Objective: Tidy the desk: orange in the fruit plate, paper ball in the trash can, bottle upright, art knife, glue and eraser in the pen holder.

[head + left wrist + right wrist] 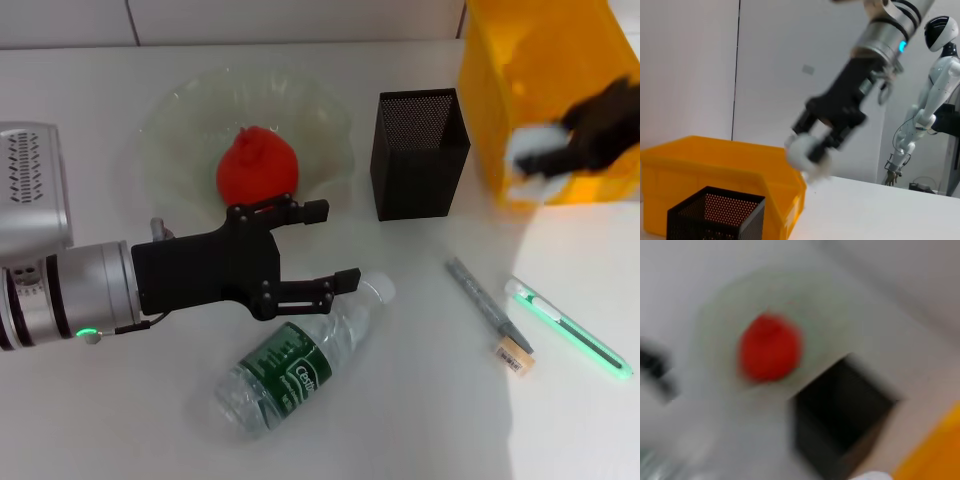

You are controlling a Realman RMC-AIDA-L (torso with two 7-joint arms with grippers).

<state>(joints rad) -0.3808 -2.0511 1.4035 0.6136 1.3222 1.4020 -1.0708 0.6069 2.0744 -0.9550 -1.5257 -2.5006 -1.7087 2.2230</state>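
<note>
The orange (258, 166) lies in the pale-green fruit plate (180, 120). My left gripper (333, 244) is open and empty, hovering between the plate and the bottle (295, 362), which lies on its side. My right gripper (570, 140) is shut on the paper ball (530, 150) at the front wall of the yellow trash can (545, 80); the left wrist view shows the ball (807, 150) held just above the can's rim (715, 155). The black mesh pen holder (418, 155) stands empty. The eraser (515, 356) lies on the table.
A grey pen-shaped tool (482, 296) and a green-and-white pen-shaped stick (568, 328) lie to the right of the bottle, next to the eraser; I cannot tell which is the knife and which the glue. A white humanoid robot (932, 95) stands far off.
</note>
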